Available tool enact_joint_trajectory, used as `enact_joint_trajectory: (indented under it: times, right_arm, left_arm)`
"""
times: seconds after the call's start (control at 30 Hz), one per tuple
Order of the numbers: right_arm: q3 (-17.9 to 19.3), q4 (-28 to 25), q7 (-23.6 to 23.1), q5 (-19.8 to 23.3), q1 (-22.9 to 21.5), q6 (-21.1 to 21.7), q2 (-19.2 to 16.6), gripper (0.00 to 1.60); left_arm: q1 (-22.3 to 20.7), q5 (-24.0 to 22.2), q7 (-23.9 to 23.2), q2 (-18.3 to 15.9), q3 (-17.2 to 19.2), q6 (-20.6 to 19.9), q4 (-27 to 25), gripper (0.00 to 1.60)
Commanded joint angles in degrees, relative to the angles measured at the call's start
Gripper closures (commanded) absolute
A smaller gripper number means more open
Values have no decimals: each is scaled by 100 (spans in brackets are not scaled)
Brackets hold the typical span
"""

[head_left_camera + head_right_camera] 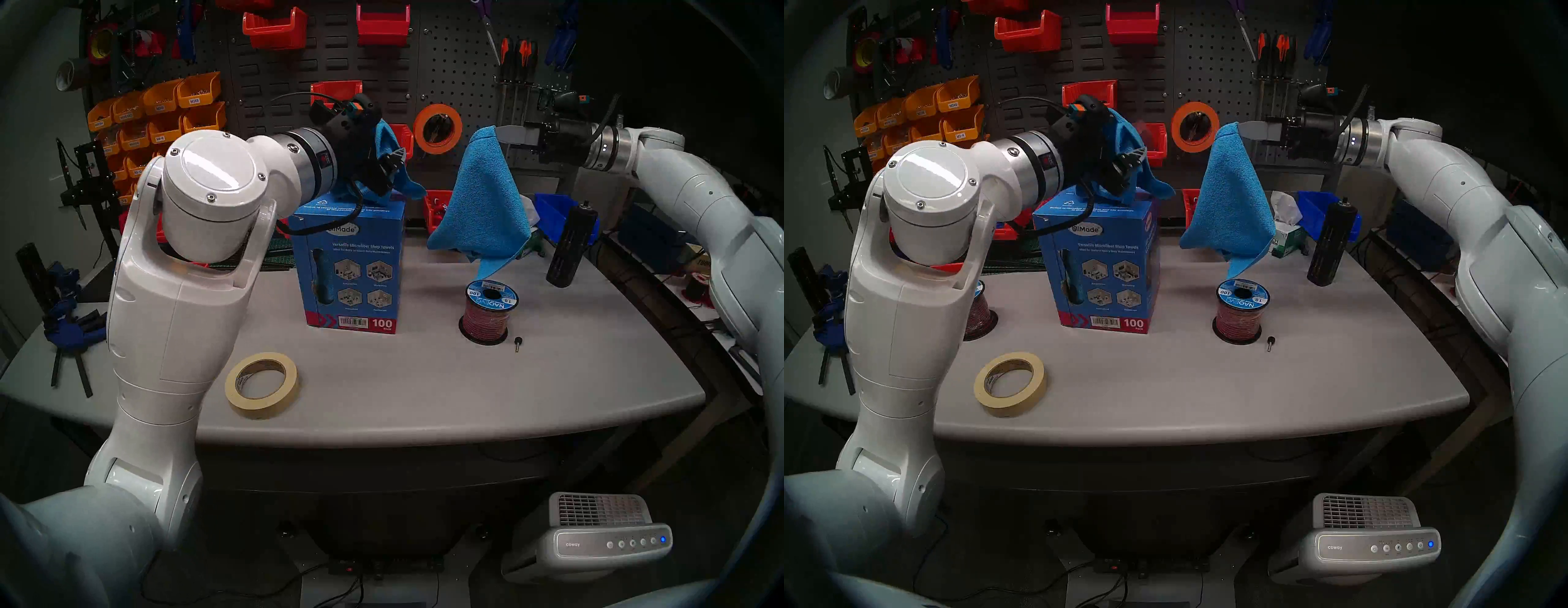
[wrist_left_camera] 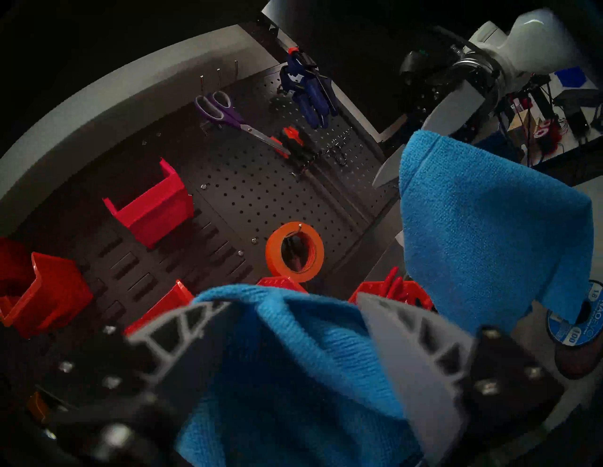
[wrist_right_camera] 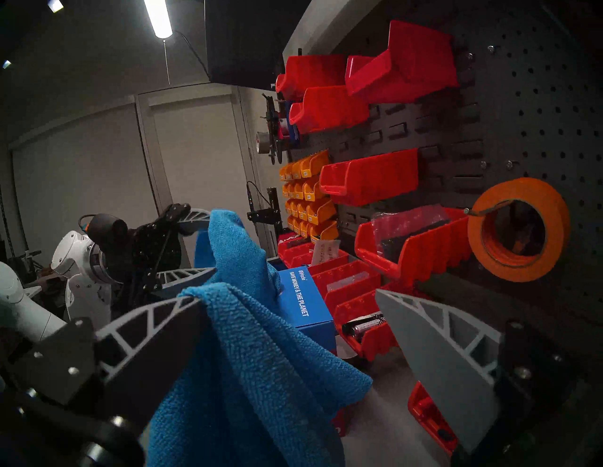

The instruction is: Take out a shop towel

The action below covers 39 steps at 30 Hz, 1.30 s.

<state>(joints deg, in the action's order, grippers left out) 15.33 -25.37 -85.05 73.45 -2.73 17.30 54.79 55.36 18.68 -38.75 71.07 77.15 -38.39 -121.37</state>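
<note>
One bright blue shop towel [image 1: 479,204] [image 3: 254,375] hangs free above the table's back right. It is draped over one finger of my right gripper [image 1: 500,133] [image 3: 288,296], whose jaws stand wide apart. A second blue towel [image 1: 384,136] [image 2: 293,358] lies between and over the fingers of my left gripper [image 1: 396,159] [image 2: 292,300]. That gripper hovers just above the blue "100 pack" carton [image 1: 352,263], and its fingertips are visibly apart. Where this second towel ends at the carton top is hidden by the gripper.
A red wire spool [image 1: 488,314] and a small black knob [image 1: 517,342] sit below the hanging towel. A masking tape roll [image 1: 261,384] lies front left. A black cylinder [image 1: 570,246] and a tissue carton [image 1: 1286,233] stand back right. The pegboard with red bins and orange tape [image 1: 437,128] rises behind.
</note>
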Motion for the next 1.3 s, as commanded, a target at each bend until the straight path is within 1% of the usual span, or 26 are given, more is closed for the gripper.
enact_joint_trajectory:
  times: [0.0, 0.03, 0.13, 0.17, 0.2, 0.23, 0.27, 0.3, 0.4, 0.53, 0.73, 0.87, 0.93, 0.97, 1.03, 1.1, 1.2, 1.23, 1.27]
  right_arm:
    - [73, 67, 5, 3, -312, 55, 19, 0]
    - [72, 78, 5, -6, -313, 59, 24, 0]
    - [74, 125, 5, -28, -322, 74, 50, 0]
    - [75, 132, 5, -30, -323, 77, 57, 0]
    - [78, 146, 5, -31, -327, 81, 66, 0]
    - [79, 160, 5, -31, -332, 85, 75, 0]
    - [79, 174, 5, -32, -335, 90, 83, 0]
    - [79, 191, 5, -32, -340, 96, 93, 0]
    - [78, 226, 5, -33, -341, 105, 111, 0]
    - [81, 267, 5, -28, -342, 118, 137, 0]
    - [81, 327, 5, -26, -336, 134, 154, 0]
    - [84, 360, 5, -25, -334, 140, 164, 0]
    - [85, 373, 5, -23, -333, 143, 170, 0]
    - [85, 379, 5, -23, -332, 145, 173, 0]
    - [85, 390, 5, -25, -330, 146, 181, 0]
    - [85, 395, 5, -25, -331, 146, 185, 0]
    - [96, 407, 5, -18, -348, 148, 204, 0]
    - [101, 410, 5, -14, -355, 147, 210, 0]
    - [106, 412, 5, -11, -361, 149, 218, 0]
  left_arm:
    - [-772, 63, -302, -312, 190, 105, 36, 0]
    - [-677, 67, -335, -315, 215, 129, -8, 0]
    - [-873, 72, -548, -381, 178, 154, 44, 0]
    - [-800, 80, -583, -392, 181, 176, 19, 0]
    - [-916, 78, -681, -434, 139, 176, 67, 0]
    - [-982, 80, -758, -466, 111, 180, 95, 0]
    - [-958, 94, -832, -502, 92, 200, 101, 0]
    - [-1064, 100, -939, -548, 48, 205, 156, 0]
    - [-1083, 97, -1207, -656, -61, 231, 233, 0]
    - [-1104, 142, -1604, -889, -212, 280, 373, 0]
    - [-1368, 247, -2097, -1183, -293, 379, 623, 0]
    - [-1545, 315, -2330, -1280, -200, 466, 738, 0]
    - [-1704, 332, -2429, -1297, -144, 496, 798, 0]
    - [-1653, 350, -2447, -1300, -80, 523, 776, 0]
    - [-1839, 367, -2537, -1325, -11, 552, 818, 0]
    - [-1774, 380, -2556, -1331, 54, 577, 788, 0]
    - [-1982, 432, -2696, -1426, 88, 639, 848, 0]
    - [-1910, 444, -2717, -1435, 136, 665, 824, 0]
    - [-1995, 451, -2760, -1451, 129, 680, 852, 0]
